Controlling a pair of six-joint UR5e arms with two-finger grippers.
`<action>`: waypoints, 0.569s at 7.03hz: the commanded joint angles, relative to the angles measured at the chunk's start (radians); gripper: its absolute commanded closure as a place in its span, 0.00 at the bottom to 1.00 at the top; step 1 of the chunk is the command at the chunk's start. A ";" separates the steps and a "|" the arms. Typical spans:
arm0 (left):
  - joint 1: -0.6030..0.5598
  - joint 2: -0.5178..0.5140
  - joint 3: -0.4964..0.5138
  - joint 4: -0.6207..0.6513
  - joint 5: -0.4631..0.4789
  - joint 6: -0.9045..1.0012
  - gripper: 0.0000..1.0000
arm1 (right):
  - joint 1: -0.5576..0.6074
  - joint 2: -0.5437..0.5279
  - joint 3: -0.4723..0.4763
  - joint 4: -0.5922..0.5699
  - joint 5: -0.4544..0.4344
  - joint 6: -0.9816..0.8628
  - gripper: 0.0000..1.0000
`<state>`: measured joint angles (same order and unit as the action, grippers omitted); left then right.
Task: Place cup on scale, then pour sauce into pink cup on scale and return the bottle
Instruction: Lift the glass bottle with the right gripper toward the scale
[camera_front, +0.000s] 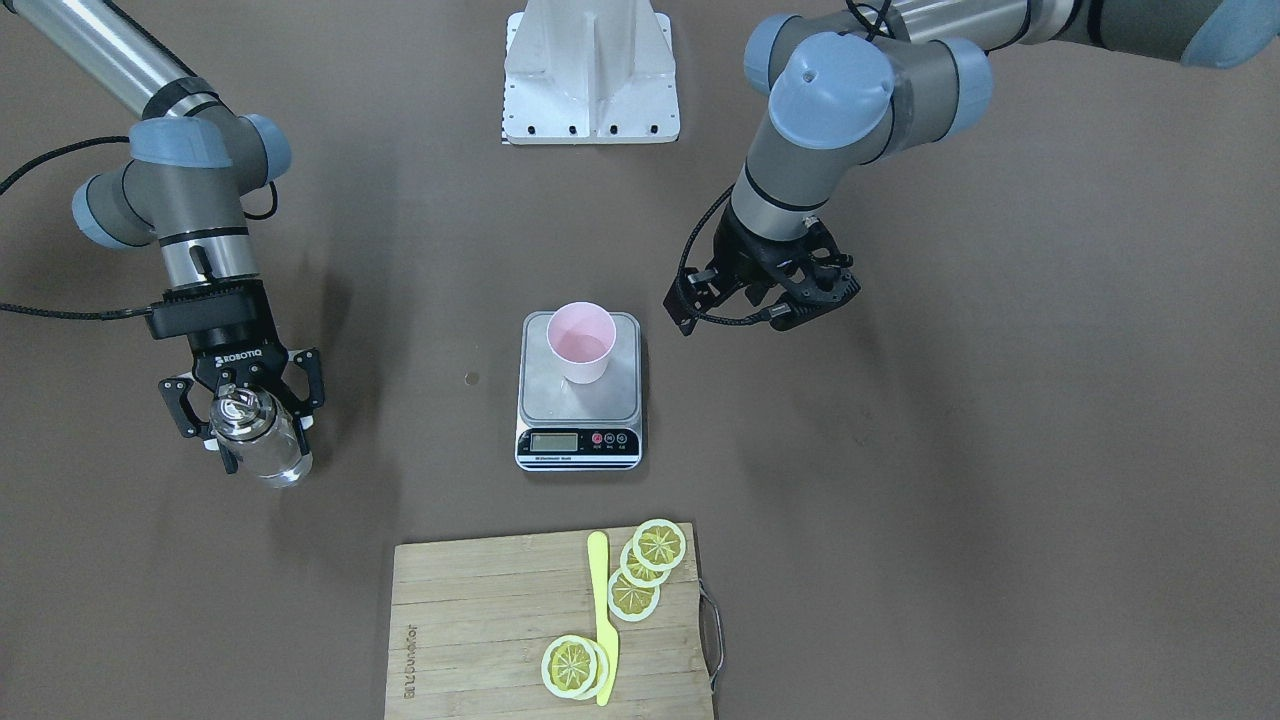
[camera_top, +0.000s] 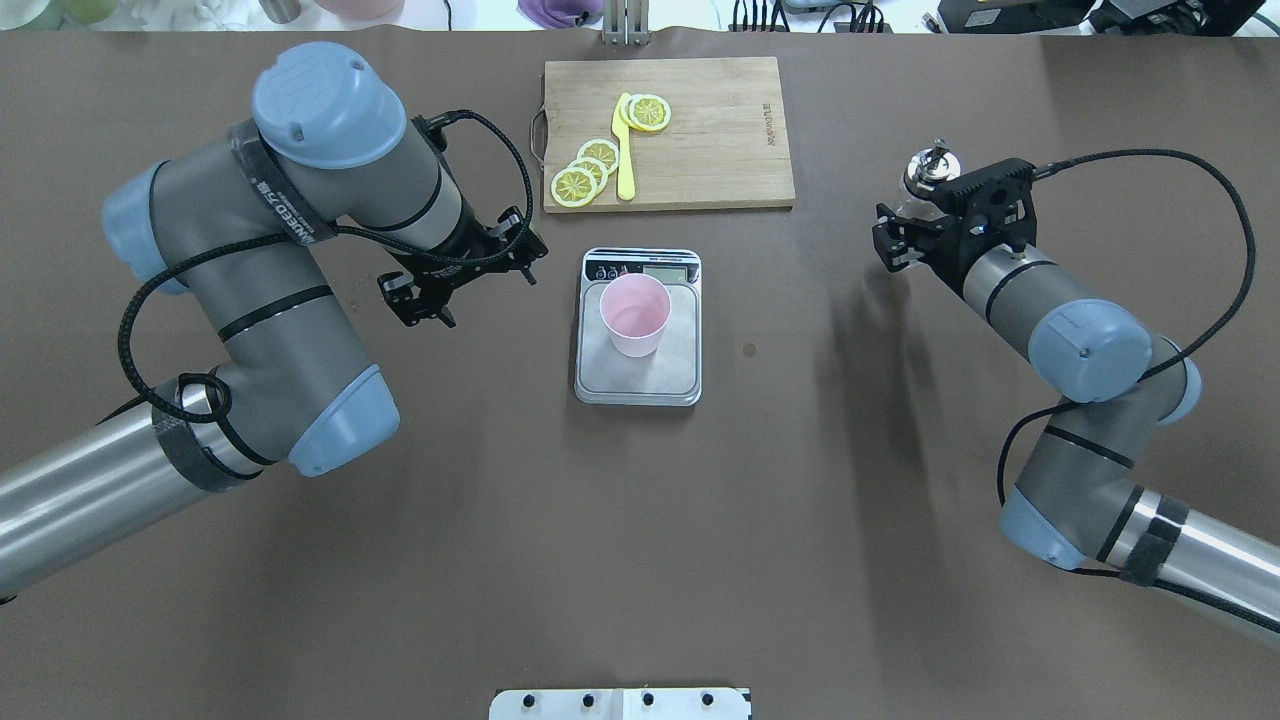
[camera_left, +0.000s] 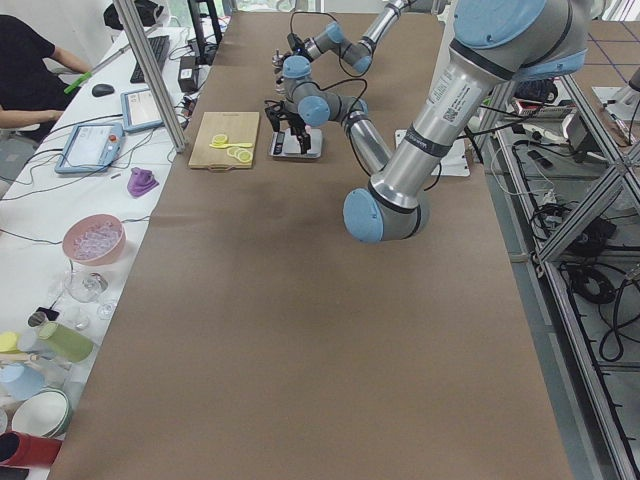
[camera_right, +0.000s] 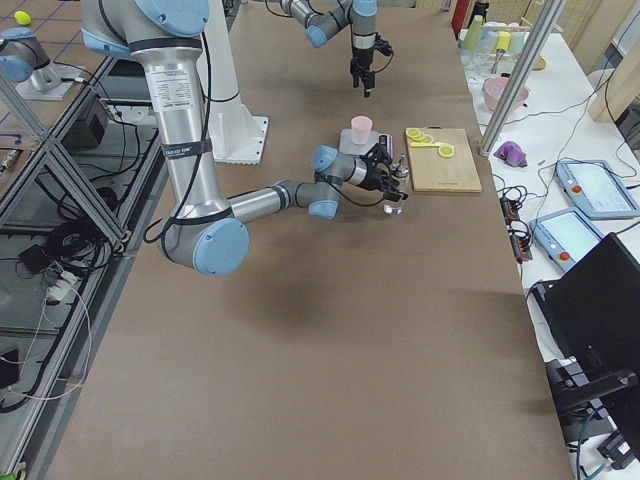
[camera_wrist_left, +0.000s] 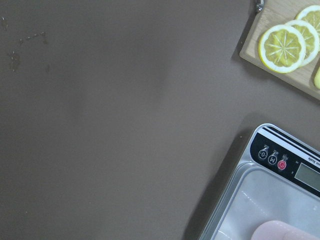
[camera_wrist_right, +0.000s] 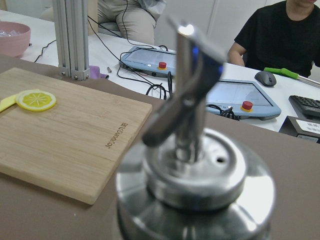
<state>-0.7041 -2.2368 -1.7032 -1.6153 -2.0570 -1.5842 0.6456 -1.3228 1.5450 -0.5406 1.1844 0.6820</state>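
The small pale pink plastic tumbler (camera_front: 581, 340) stands upright on the silver steel platform of the rectangular digital kitchen scale (camera_front: 545, 398). The scale rests near the middle of the brown desk (camera_front: 900, 500), with its black display strip facing away from the robot.

The right end effector (camera_front: 258, 425) is clenched around the small clear glass bottle (camera_front: 264, 448), one finger on each side of the glass. The bottle is upright, with its silver metal pourer cap on top, and is well apart from the scale on the robot's right. Clear, colourless liquid (camera_front: 280, 462) is visible in the bottle's lower part. The bottle base is clear of the desk.

The left end effector (camera_top: 462, 285) is released and empty. It hangs near the scale on the robot's left, apart from the tumbler.

A bamboo cutting board (camera_front: 480, 620) lies beyond the scale and carries lemon slices (camera_front: 659, 545) and a yellow plastic knife (camera_front: 602, 610).
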 joint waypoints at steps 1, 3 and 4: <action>-0.008 -0.001 -0.004 0.000 0.000 0.009 0.02 | 0.002 0.056 0.018 -0.125 -0.064 -0.132 1.00; -0.061 0.009 -0.016 0.009 -0.002 0.139 0.02 | 0.002 0.082 0.023 -0.143 -0.083 -0.217 1.00; -0.119 0.050 -0.050 0.011 -0.006 0.236 0.02 | 0.002 0.100 0.024 -0.166 -0.095 -0.281 1.00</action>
<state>-0.7651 -2.2213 -1.7250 -1.6075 -2.0595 -1.4447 0.6474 -1.2428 1.5661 -0.6833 1.1024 0.4652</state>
